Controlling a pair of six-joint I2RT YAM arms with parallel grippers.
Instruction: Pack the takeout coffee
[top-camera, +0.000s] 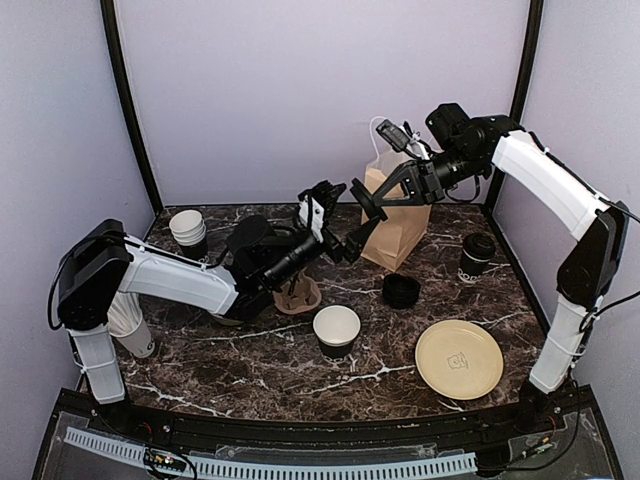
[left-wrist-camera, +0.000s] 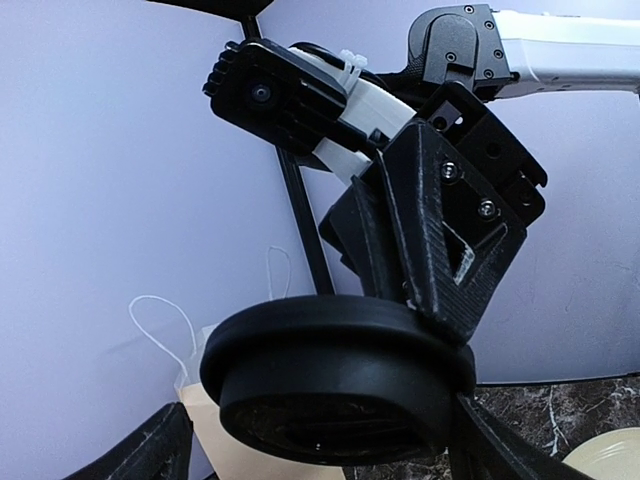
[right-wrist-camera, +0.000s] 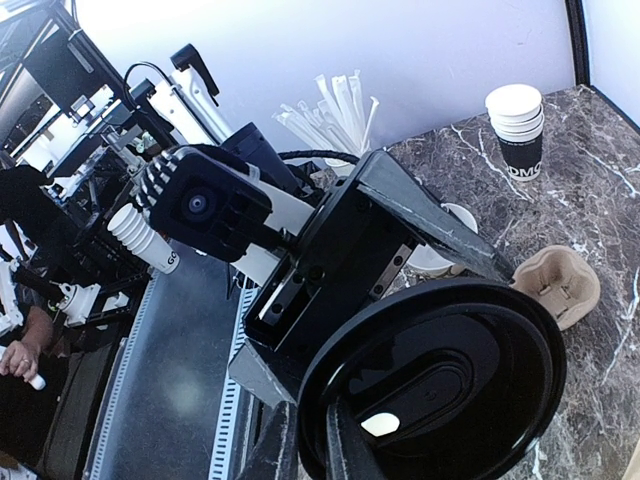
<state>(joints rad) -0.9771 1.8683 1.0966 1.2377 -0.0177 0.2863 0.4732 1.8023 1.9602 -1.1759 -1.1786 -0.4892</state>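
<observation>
**Black lid held in mid-air between both grippers**

The left arm stretches low across the bench and tilts upward. The left gripper is spread wide, with a finger on either side of a black lid. The right arm reaches in from above, and the right gripper pinches the lid's rim. On the dark marble bench stand an open cup, a paper bag and, far right, the lidded cup. The walls are lilac. Only the right wrist view and the top external view show the straws.
</observation>
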